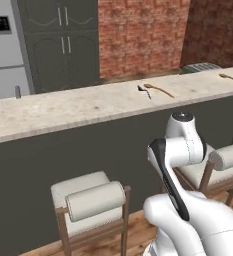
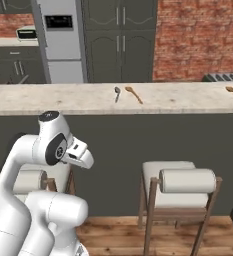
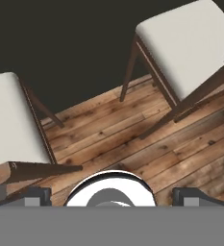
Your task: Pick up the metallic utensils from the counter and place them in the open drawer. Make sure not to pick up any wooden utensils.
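In the upper middle of the left base view, found a metallic utensil (image 1: 143,90) lying flat on the bench (image 1: 63,110), toward the bench's far edge and just beside a wooden spoon (image 1: 158,89), their heads close together and the handles splaying apart. Found the same pair at the upper middle of the right base view, metallic utensil (image 2: 117,93) left of wooden spoon (image 2: 133,94). Judged that closeness the main hazard: called for a narrow, well-centred approach on the grey handle so as not to catch the brown one. Noted a second wooden spoon (image 1: 231,78) at the upper right edge, well apart from the pair and to be left alone. At the bottom of the hand view, saw the end effector (image 3: 111,196) with its tips spread as wide as they go and with nothing between them. Saw it aimed down at the plank floor (image 3: 132,129) between two stools (image 3: 190,43), well below the bench top. Judged the arm folded low and compact over the base because no reach had yet begun. Judged the task at its very start, with the first step a lift of the hand above the bench and over the grey utensil.
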{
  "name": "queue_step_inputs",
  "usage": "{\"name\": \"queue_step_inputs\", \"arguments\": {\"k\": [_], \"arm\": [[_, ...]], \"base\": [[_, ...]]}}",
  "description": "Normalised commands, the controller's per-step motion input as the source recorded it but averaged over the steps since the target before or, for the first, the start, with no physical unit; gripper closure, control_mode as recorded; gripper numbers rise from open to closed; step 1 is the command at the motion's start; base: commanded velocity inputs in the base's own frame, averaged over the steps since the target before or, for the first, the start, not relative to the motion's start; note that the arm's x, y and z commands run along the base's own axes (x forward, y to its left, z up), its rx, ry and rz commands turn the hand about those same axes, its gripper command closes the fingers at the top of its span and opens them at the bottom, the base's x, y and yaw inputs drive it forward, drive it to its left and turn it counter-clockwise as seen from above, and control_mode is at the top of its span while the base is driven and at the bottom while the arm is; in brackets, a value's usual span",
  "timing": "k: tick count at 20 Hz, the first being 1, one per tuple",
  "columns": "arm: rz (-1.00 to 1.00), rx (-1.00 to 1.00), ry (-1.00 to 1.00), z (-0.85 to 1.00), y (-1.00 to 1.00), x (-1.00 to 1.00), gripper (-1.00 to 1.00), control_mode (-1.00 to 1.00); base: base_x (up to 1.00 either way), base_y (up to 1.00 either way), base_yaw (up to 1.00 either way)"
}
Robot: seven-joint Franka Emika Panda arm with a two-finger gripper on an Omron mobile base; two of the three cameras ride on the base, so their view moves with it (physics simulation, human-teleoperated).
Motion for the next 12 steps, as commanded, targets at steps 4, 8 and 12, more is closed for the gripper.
{"name": "queue_step_inputs", "arguments": {"k": [4, 8, 12], "arm": [[0.0, 0.0, 0.0, 0.0, 0.0, 0.0, -1.0, 1.0], [0.0, 0.0, 0.0, 0.0, 0.0, 0.0, -1.0, 1.0], [0.0, 0.0, 0.0, 0.0, 0.0, 0.0, -1.0, 1.0]], "base": [[0.49, -0.14, 0.1], [0.35, -0.5, 0.2], [0.28, -0.66, 0.21]]}}
